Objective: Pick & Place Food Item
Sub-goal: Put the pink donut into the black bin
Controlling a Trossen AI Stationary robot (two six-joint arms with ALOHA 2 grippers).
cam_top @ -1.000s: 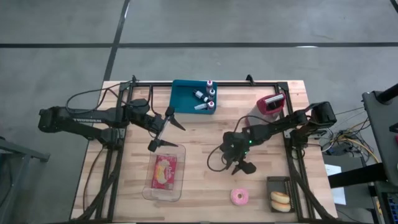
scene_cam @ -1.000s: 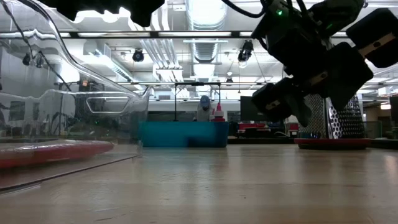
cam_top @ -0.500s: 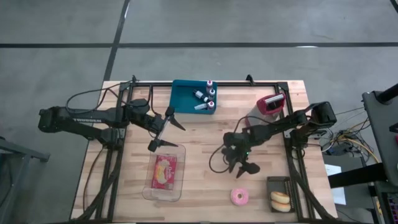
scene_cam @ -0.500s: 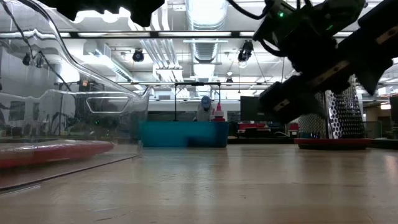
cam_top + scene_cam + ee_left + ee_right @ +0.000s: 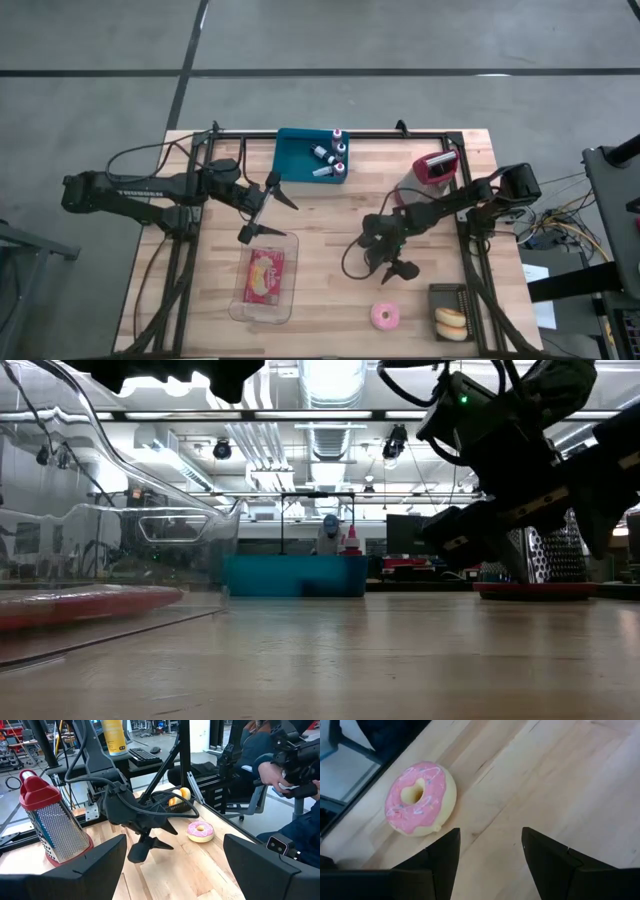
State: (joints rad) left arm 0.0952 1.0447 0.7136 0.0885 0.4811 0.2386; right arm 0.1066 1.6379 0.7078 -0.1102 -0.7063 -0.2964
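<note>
The pink donut (image 5: 385, 317) lies flat on the desk (image 5: 330, 215) near its front edge, just beside the dark basket (image 5: 452, 299) that holds another pastry. The right gripper (image 5: 393, 270) hangs above the desk a little behind the donut, fingers spread apart and empty, pointing down toward it. It is clearly the nearer one: the left gripper (image 5: 262, 212), also spread and empty, waits well away from the donut, behind the clear container (image 5: 267, 277). The donut, being round, favours no approach angle.
</note>
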